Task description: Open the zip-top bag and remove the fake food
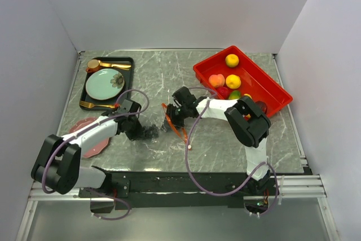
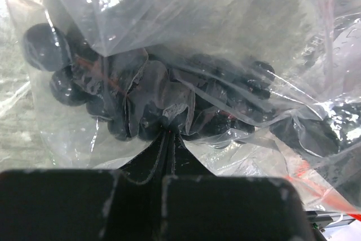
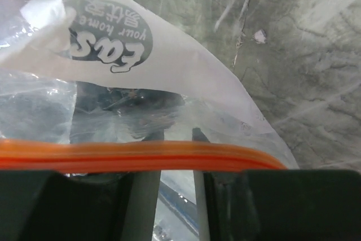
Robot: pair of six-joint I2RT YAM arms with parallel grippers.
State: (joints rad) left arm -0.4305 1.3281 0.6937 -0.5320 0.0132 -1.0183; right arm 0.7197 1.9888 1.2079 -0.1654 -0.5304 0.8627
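Viewing from above, we find the bag (image 1: 159, 130) on the table (image 1: 225, 145), between the two grippers and near the middle. The left gripper (image 2: 169, 137) has its fingers pressed together on a fold of the bag's film. A cluster of dark grapes (image 2: 73, 74) sits inside the bag, just beyond that pinch. The right gripper (image 3: 177, 136) is at the bag's other end, where the orange zip strip (image 3: 141, 156) runs across in front of its fingers. We see those fingers only through the film, close together with a narrow gap, and we cannot tell whether they clamp anything. In the top view the strip loops from that gripper down to a white slider (image 1: 189, 147) on the table. Yellow, peach, red and green fruits (image 1: 232, 81) lie in the red tray (image 1: 271, 88), well apart from the bag.
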